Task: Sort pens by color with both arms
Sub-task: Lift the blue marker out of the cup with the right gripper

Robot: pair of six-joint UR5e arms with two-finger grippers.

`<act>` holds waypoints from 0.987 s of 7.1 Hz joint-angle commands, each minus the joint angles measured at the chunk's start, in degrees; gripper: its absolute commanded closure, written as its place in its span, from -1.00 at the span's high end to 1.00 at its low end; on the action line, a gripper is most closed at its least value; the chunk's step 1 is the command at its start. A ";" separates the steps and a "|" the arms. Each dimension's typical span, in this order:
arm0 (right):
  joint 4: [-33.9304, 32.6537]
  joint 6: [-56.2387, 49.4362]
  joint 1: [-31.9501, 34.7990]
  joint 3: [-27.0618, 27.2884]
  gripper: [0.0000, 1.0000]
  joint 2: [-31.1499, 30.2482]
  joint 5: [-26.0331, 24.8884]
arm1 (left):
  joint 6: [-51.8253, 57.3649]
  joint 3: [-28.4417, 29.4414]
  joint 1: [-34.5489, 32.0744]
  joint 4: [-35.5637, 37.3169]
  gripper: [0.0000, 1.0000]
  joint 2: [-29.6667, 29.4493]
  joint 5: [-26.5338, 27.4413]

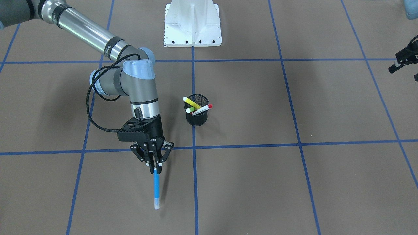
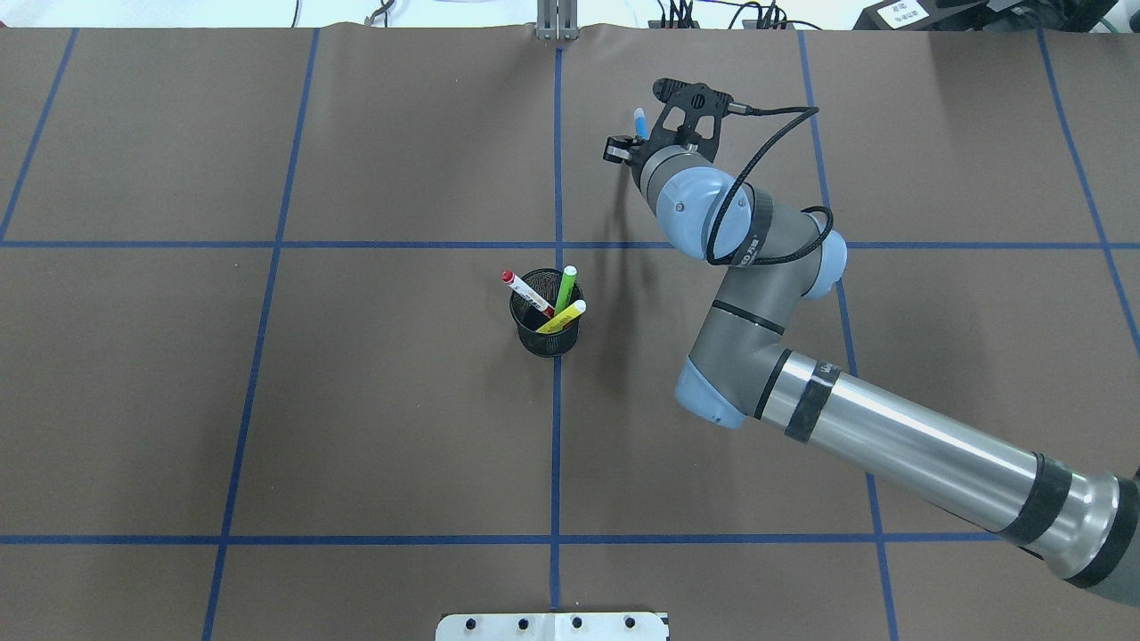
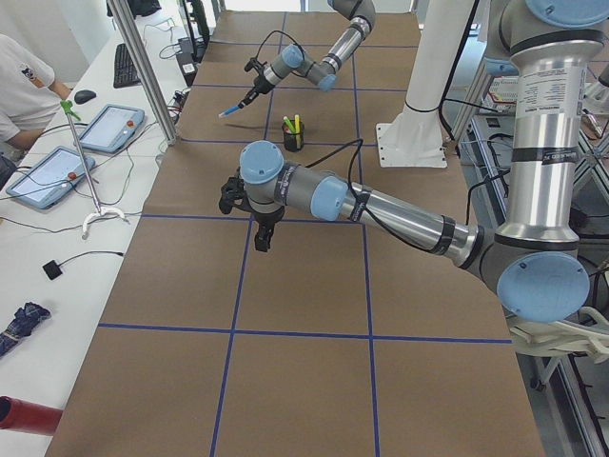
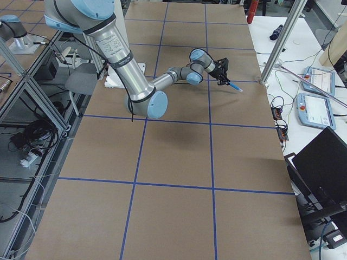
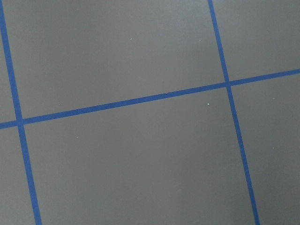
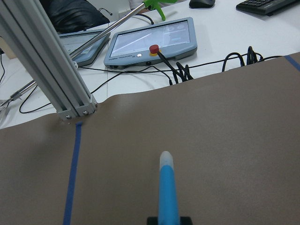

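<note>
My right gripper [image 1: 155, 167] is shut on the upper end of a blue pen [image 1: 156, 189], which hangs tip-down just over the table; the pen also shows in the right wrist view [image 6: 168, 192] and far off in the side view [image 4: 234, 86]. A black mesh cup [image 1: 197, 111] stands mid-table with three pens leaning in it: yellow [image 2: 563, 318], light green [image 2: 565, 286] and white with red ends [image 2: 524, 291]. My left gripper [image 1: 405, 73] sits at the frame edge, far from the cup, with its fingers apart and nothing between them.
Brown table paper with blue tape grid lines [image 5: 126, 102]. The white pedestal base [image 1: 192, 24] stands at the robot's side. Beyond the far edge are an aluminium post [image 6: 51, 75], tablets [image 6: 150, 42], cables and a seated person [image 3: 24, 86].
</note>
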 commanded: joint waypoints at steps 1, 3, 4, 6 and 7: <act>0.77 -0.06 -1.78 0.33 -1.00 -0.85 -1.54 | 0.00 0.22 0.00 -0.01 1.00 -0.03 -0.02; 1.31 0.54 -1.87 0.59 0.98 -1.73 -1.54 | 0.00 0.22 0.26 -0.01 1.00 -0.38 -0.02; 1.31 0.46 -2.65 2.86 1.00 -3.65 -1.45 | -0.08 0.31 0.96 0.17 1.00 -0.64 0.24; 0.78 0.20 -3.27 8.92 1.00 -5.86 1.25 | -13.00 0.31 4.02 0.34 1.00 -5.88 0.51; 0.61 0.20 -3.01 14.78 1.00 -9.69 3.62 | -21.01 0.14 7.70 0.26 1.00 -8.70 0.77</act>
